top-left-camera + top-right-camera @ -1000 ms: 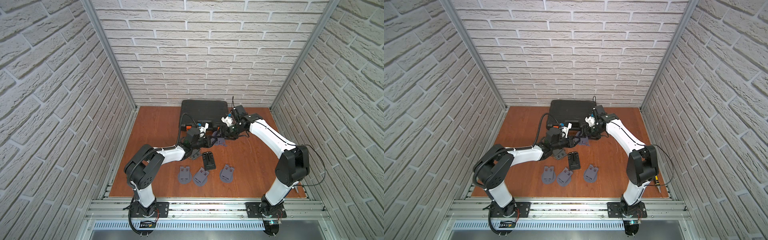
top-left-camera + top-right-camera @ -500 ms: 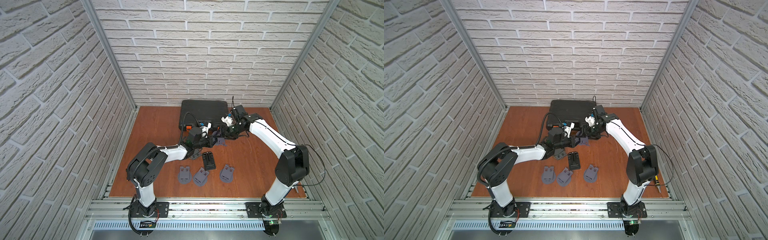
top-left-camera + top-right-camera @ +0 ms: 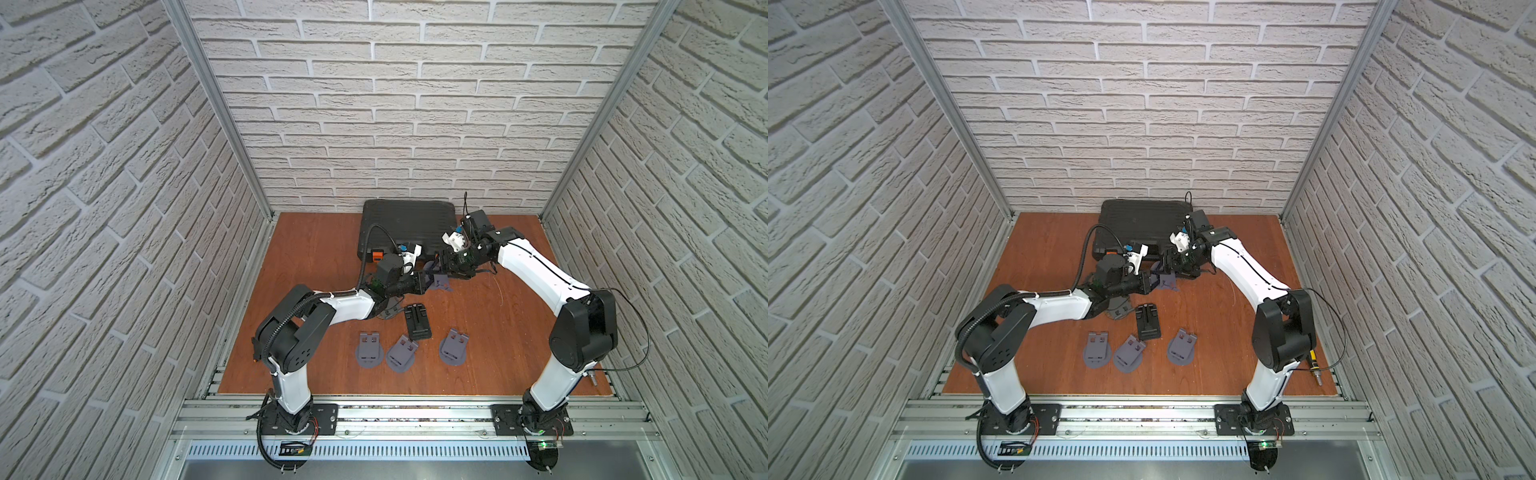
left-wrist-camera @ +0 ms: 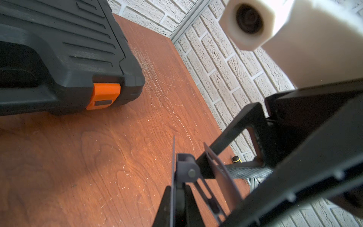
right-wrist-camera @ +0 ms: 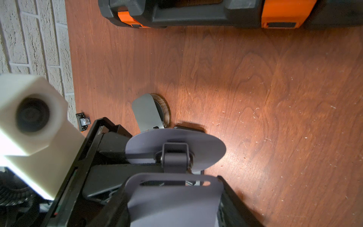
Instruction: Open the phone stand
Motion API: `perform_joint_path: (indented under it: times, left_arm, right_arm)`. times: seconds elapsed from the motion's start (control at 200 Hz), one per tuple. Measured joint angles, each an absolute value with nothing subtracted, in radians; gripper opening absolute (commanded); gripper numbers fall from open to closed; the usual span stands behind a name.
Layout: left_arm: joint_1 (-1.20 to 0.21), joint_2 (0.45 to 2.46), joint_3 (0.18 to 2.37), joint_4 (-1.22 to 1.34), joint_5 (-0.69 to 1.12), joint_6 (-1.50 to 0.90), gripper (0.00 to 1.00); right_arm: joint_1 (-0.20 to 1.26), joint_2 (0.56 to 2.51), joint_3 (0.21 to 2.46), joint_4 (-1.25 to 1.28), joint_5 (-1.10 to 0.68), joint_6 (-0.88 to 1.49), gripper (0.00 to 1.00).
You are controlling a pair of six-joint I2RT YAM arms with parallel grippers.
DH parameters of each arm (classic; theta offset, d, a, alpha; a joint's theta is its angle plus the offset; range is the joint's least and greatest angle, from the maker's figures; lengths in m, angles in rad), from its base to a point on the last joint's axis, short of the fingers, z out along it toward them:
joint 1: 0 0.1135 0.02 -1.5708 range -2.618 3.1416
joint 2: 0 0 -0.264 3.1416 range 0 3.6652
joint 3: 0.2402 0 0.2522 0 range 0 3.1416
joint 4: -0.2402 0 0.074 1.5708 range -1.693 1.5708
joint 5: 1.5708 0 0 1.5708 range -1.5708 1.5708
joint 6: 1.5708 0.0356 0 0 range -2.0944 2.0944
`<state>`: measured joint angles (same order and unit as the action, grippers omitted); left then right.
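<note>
A grey folding phone stand [image 3: 441, 284] [image 3: 1168, 283] hangs just above the table's middle, between both arms. My left gripper [image 3: 424, 283] [image 3: 1150, 283] is shut on the thin edge of its round base plate [image 5: 176, 140]. In the left wrist view that gripper [image 4: 176, 198] pinches the plate edge below the hinge [image 4: 186, 167]. My right gripper [image 3: 451, 266] [image 3: 1177, 266] is shut across the stand's rectangular plate [image 5: 172, 202], and its fingers [image 5: 232, 198] press on both side edges. The two plates stand apart at an angle at the hinge [image 5: 174, 157].
A black tool case [image 3: 405, 226] with orange latches lies at the back. A black stand [image 3: 417, 322] lies flat in the middle, with three folded grey stands [image 3: 370, 349] [image 3: 401, 353] [image 3: 453, 347] in front. Another grey stand [image 3: 386, 313] lies under the left arm.
My left gripper has reached in a little and closed on the stand's round plate. The right arm and its grip have not moved.
</note>
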<state>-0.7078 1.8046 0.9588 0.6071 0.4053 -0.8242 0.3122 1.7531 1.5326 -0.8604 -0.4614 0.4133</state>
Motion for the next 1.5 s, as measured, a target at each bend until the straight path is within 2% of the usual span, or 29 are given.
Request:
perform_joint_path:
  times: [0.145,0.415,0.54,0.81,1.025,1.39,1.5]
  left_arm:
    - [-0.708,1.806,0.959,0.611,0.408,-0.823,0.0]
    - [-0.708,1.806,0.959,0.636,0.413,-0.823,0.0]
    - [-0.708,1.806,0.959,0.636,0.413,-0.823,0.0]
    - [-0.708,1.806,0.959,0.636,0.414,-0.819,0.0]
    - [-0.708,1.806,0.958,0.637,0.415,-0.816,0.0]
    - [-0.708,1.806,0.958,0.639,0.417,-0.814,0.0]
    - [-0.708,1.806,0.958,0.642,0.42,-0.814,0.0]
  right_arm:
    - [0.318,1.737,1.516,-0.843,-0.441,0.436,0.63]
    - [0.321,1.701,1.513,-0.82,-0.401,0.463,0.76]
    - [0.321,1.699,1.513,-0.817,-0.393,0.465,0.76]
    - [0.321,1.699,1.531,-0.819,-0.372,0.463,0.66]
    - [0.321,1.714,1.57,-0.822,-0.367,0.46,0.65]
    - [0.321,1.764,1.578,-0.833,-0.364,0.447,0.69]
    - [0.321,1.764,1.578,-0.834,-0.364,0.441,0.65]
